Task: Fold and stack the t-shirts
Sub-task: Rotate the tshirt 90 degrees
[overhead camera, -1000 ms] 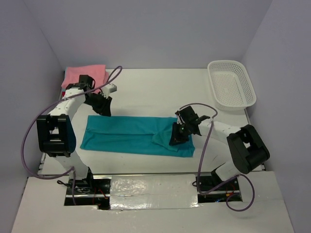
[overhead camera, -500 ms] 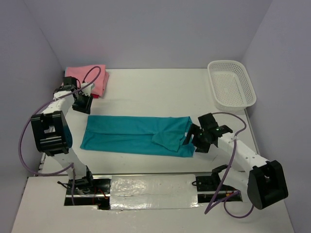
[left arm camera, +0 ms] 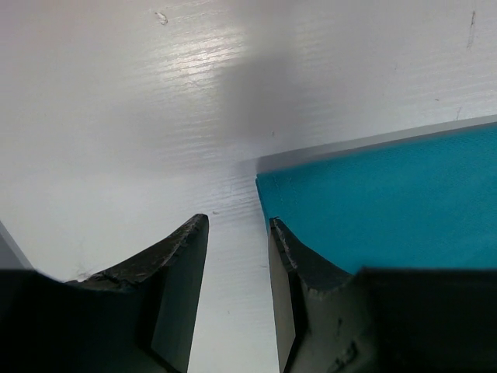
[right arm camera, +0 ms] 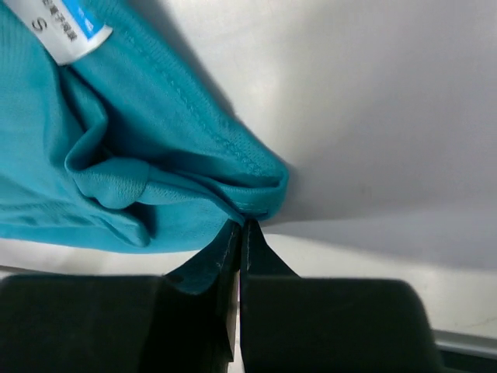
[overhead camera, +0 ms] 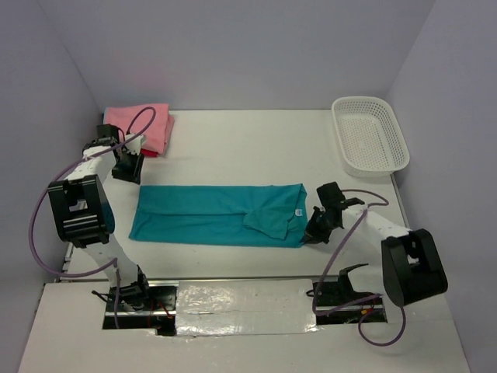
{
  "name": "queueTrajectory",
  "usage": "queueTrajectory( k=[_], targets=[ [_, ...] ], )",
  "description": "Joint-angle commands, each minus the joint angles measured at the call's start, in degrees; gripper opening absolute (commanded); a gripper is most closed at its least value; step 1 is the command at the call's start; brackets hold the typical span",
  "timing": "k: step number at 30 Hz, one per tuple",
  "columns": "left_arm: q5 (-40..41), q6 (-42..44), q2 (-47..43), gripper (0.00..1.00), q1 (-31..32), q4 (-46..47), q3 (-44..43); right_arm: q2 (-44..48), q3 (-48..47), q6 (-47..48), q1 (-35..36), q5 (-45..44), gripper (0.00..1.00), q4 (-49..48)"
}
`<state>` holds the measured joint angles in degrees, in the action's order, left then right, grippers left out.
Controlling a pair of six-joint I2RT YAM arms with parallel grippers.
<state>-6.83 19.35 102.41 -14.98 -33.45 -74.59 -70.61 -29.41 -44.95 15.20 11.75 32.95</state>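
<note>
A teal-blue t-shirt lies folded into a long strip across the middle of the table. Its white size label shows in the right wrist view. My right gripper sits low at the strip's near right corner, and its jaws are shut on the hem of the bunched teal cloth. My left gripper hovers just beyond the far left corner. It is open with bare table between its fingers, and the shirt's corner lies just right of it. A folded salmon pink t-shirt rests at the back left, with a red edge showing under it.
A white lattice basket stands at the back right, against the right wall. Purple walls close in the table on three sides. The pink pile lies close behind my left arm.
My right gripper left the top of the shirt, swung out past its right end, opened and shut on the near right corner. My left gripper moved left, off the shirt's far left corner.
</note>
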Motion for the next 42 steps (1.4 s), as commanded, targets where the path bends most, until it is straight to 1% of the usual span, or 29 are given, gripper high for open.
queueTrajectory(
  k=[1, 4, 6, 7, 8, 10, 11, 13, 14, 15, 16, 17, 18, 19, 20, 21, 22, 24, 28, 31, 32, 33, 34, 35, 36, 37, 38, 40, 42],
  targets=[
    [-0.29, 0.51, -3.71, 0.49, -0.92, -1.17, -1.44, -5.31, -3.89, 5.2, -4.2, -1.29, 0.0, -4.3],
    [-0.46, 1.3, -4.94, 0.49, -0.84, -2.84, -2.84, -15.22, -11.7, 9.86, -6.75, -3.65, 0.0, -3.6],
    [-1.16, 1.39, -5.64, 0.49, -0.93, -3.37, -3.28, -20.85, -21.62, 12.24, -7.2, -4.97, 0.0, -2.37],
    [-1.6, 1.3, -5.73, 0.5, -0.93, -3.64, -3.81, -27.41, -26.01, 13.38, -7.2, -6.55, 0.0, -0.01],
    [-2.48, 1.21, -5.73, 0.49, -0.93, -4.33, -4.16, -30.7, -35.27, 15.14, -7.03, -7.26, 0.0, 1.31],
    [-3.8, 1.04, -5.38, 0.49, -0.92, -5.22, -5.04, -40.77, -45.16, 16.55, -7.03, -9.36, 0.0, 5.61],
    [-4.33, 1.04, -5.29, 0.49, -0.84, -5.65, -5.22, -43.97, -55.91, 17.52, -7.11, -10.33, 0.01, 7.29],
    [-5.47, 1.47, -5.29, 0.49, -0.84, -6.54, -5.04, -54.91, -67.82, 18.4, -7.2, -11.66, 0.15, 13.15],
    [-5.82, 1.82, -5.38, 0.49, -0.92, -6.71, -4.87, -58.73, -81.72, 18.93, -7.2, -11.66, 0.24, 15.37],
    [-6.26, 2.26, -5.81, 0.5, -0.93, -6.97, -4.52, -62.86, -89.17, 19.72, -7.2, -11.66, 0.44, 18.17],
    [-6.44, 2.7, -6.08, 0.5, -0.93, -6.98, -3.91, -71.25, -97.6, 19.72, -7.2, -11.66, 0.53, 23.68],
    [-6.44, 2.79, -6.6, 0.5, -0.93, -7.06, -3.38, -74.9, -113.17, 19.2, -7.29, -11.31, 0.68, 26.0],
    [-6.44, 2.79, -6.78, 0.5, -0.84, -7.24, -3.02, -78.16, -118.98, 18.5, -7.47, -11.48, 0.8, 27.5],
    [-6.7, 2.79, -6.96, 0.5, -0.84, -7.33, -2.41, -80.45, -122.34, 17.54, -7.73, -11.57, 0.97, 26.82],
    [-6.7, 2.79, -7.4, 0.5, -0.75, -7.59, -2.23, -79.52, -119.16, 16.66, -8.6, -10.27, 1.0, 24.73],
    [-6.97, 2.88, -7.66, 0.5, -0.84, -8.2, -1.71, -74.03, -114.25, 14.91, -9.13, -8.77, 1.0, 17.14],
    [-7.32, 3.06, -8.1, 0.5, -0.75, -8.38, -1.44, -70.49, -103.42, 14.19, -9.57, -7.72, 1.0, 13.32],
    [-7.76, 3.76, -9.94, 0.5, -0.84, -8.47, -0.56, -62.86, -97.61, 15.14, -9.32, -7.7, 1.0, 8.91],
    [-6.19, 3.24, -13.72, 0.5, -0.93, -9.17, -0.03, -54.83, -97.86, 19.71, -5.11, -6.83, 1.0, 14.5],
    [-5.74, 1.92, -17.23, 0.5, -1.36, -10.23, 0.84, -43.95, -91.04, 19.03, 1.46, -9.11, 1.0, 15.75],
    [-5.65, 1.31, -19.07, 0.5, -1.97, -10.58, 1.37, -40.43, -80.3, 15.8, 3.24, -8.33, 1.0, 14.09],
    [-5.39, 0.08, -19.96, 0.5, -2.41, -10.84, 1.98, -32.39, -73.58, 13.68, 5.08, -6.93, 1.0, 10.77],
    [-5.21, -0.45, -20.75, 0.5, -2.68, -11.11, 3.29, -28.31, -59.5, 10.96, 9.36, -4.91, 1.0, 3.08],
    [-4.34, -1.07, -22.59, 0.5, -3.29, -11.37, 3.92, -24.7, -52.4, 3.97, 11.76, -4.2, 1.0, -1.18],
    [-3.72, -1.86, -23.65, 0.5, -3.47, -12.16, 5.14, -18.23, -46.24, 0.16, 14.22, -3.58, 1.0, -10.88],
    [-3.11, -2.13, -24.88, 0.5, -3.82, -12.42, 5.68, -15.81, -35.56, -3.62, 19.81, -3.23, 1.0, -15.76],
    [-2.49, -2.13, -26.89, 0.5, -4.09, -12.86, 6.12, -14.22, -31.54, -10.44, 22.74, -3.14, 1.0, -19.73],
    [-1.52, -1.86, -28.75, 0.51, -4.18, -14.18, 6.56, -13.32, -24.95, -16.81, 28.1, -3.66, 1.0, -27.83],
    [0.75, -2.3, -30.34, 0.51, -4.18, -16.28, 5.25, -15.42, -23.07, -24.35, 36.01, -5.06, 0.97, -32.57]
  ],
)
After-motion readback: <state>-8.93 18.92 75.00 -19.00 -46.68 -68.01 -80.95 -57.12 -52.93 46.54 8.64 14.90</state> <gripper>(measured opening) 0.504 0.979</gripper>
